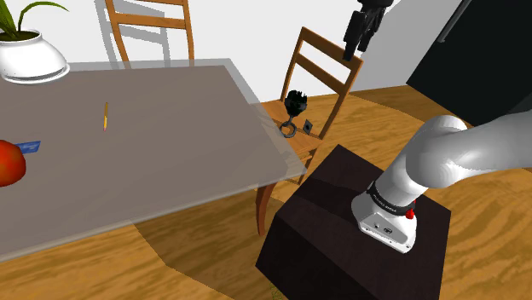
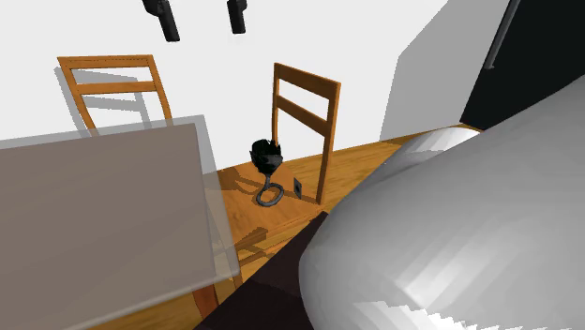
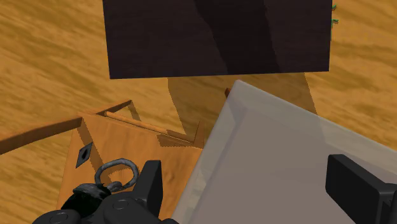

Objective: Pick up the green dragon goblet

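Note:
The goblet (image 1: pixel 296 103) looks dark, nearly black, with a grey ring-shaped foot. It stands on the seat of a wooden chair (image 1: pixel 328 72) just past the grey table's corner (image 1: pixel 273 153). My black gripper (image 1: pixel 360 32) hangs high above the chair's backrest, well clear of the goblet. In the second exterior view the gripper (image 2: pixel 202 17) is open, its two fingers wide apart above the goblet (image 2: pixel 266 156). In the wrist view the goblet (image 3: pixel 102 189) lies beside one finger, outside the gap of the open gripper (image 3: pixel 254 191).
A small dark card (image 1: pixel 308 127) lies on the chair seat beside the goblet. On the table are a white plant pot (image 1: pixel 31 58), a yellow pencil (image 1: pixel 106 115), a blue card (image 1: pixel 28 146) and a red object (image 1: pixel 8 162). A second chair (image 1: pixel 153 30) stands behind. The dark stand (image 1: pixel 341 230) is close by.

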{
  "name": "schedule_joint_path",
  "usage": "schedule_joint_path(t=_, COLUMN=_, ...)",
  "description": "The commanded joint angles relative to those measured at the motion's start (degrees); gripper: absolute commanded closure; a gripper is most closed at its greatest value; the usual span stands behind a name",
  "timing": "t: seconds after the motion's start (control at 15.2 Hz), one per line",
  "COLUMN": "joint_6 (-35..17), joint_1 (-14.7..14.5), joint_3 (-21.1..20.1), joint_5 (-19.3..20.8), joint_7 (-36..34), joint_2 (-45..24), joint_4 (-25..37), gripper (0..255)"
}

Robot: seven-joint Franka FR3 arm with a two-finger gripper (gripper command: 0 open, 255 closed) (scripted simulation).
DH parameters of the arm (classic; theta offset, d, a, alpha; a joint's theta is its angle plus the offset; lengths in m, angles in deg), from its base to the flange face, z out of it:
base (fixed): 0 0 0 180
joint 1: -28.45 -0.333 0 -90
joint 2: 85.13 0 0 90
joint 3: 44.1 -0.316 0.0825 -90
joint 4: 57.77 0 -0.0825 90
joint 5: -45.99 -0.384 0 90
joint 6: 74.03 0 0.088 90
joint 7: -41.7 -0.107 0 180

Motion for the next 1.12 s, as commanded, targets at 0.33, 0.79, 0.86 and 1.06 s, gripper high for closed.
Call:
schedule_joint_path(t=0.33, joint_6=-8.0, joint_1=1.6, joint_3=4.4, joint_5=2.3, joint_7=3.8, joint_2=-4.0, joint_4=-3.4, gripper=0)
schedule_joint_path(t=0.79, joint_6=-19.3, joint_1=3.7, joint_3=10.4, joint_5=4.2, joint_7=9.0, joint_2=-12.8, joint_4=-5.1, gripper=0)
schedule_joint_path(t=0.86, joint_6=-20.9, joint_1=4.0, joint_3=11.2, joint_5=4.4, joint_7=9.8, joint_2=-14.3, joint_4=-5.1, gripper=0)
schedule_joint_path(t=1.06, joint_6=-25.4, joint_1=4.6, joint_3=13.8, joint_5=4.4, joint_7=12.2, joint_2=-19.2, joint_4=-4.4, gripper=0)
